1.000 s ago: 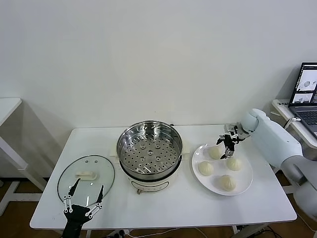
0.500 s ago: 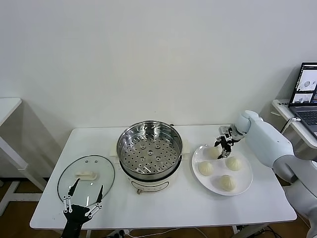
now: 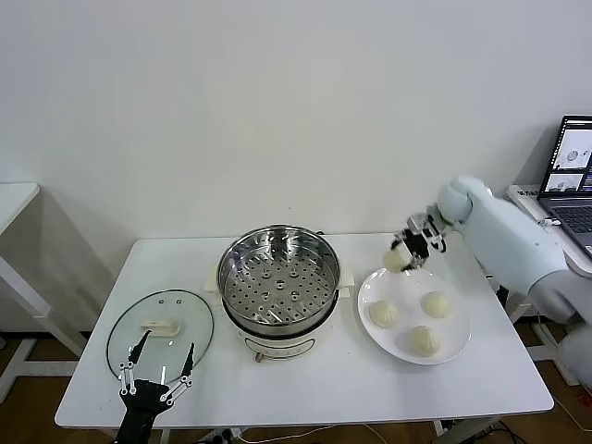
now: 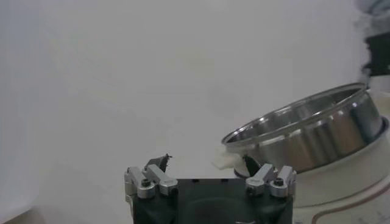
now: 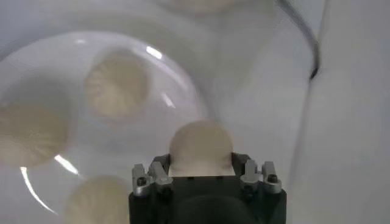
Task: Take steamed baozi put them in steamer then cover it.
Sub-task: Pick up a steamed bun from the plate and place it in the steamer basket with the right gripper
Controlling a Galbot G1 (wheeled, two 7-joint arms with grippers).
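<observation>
Now baozi point(image 3: 397, 260) lifted off plate point(image 3: 458, 326), right hand point(image 3: 412, 248).

right tool point(image 3: 404, 252) clamped and raised, left tool point(image 3: 155, 372) spread, high

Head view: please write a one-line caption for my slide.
Right gripper lifts one baozi above the plate; steamer stands open.

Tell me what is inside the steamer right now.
Only its perforated tray shows inside the steamer; no baozi there. Three baozi sit on the white plate, one is in the right claw. Beneath the tray is hidden.
</observation>
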